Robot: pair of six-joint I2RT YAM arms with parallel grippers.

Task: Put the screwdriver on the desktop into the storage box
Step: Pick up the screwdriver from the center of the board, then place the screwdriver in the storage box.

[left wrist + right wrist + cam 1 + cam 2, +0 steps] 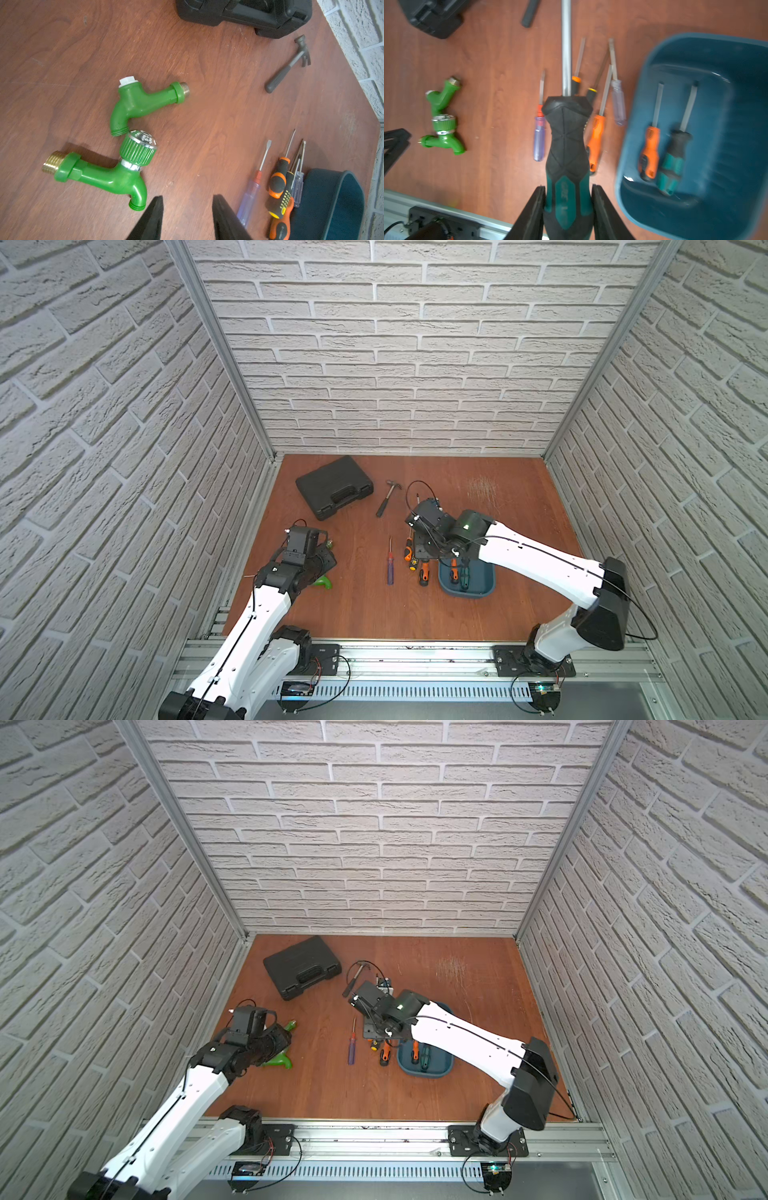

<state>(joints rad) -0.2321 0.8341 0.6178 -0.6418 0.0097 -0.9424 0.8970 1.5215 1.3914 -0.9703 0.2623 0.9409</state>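
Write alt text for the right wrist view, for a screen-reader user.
The right gripper has its jaws shut on the handle of a big black-and-teal screwdriver, shaft pointing away from the camera. Beside it, the storage box holds an orange-handled screwdriver and a teal-banded screwdriver; a purple-handled screwdriver and others lie on the desktop.

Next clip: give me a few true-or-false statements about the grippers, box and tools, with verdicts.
1. The right gripper is shut on a black-and-teal screwdriver. True.
2. The storage box is empty. False: an orange screwdriver and a teal-banded screwdriver lie in it.
3. The left gripper grips a green tap. False: it is open and holds nothing; the green taps lie on the desktop.
4. The hammer lies on the desktop near the black tool case. True.
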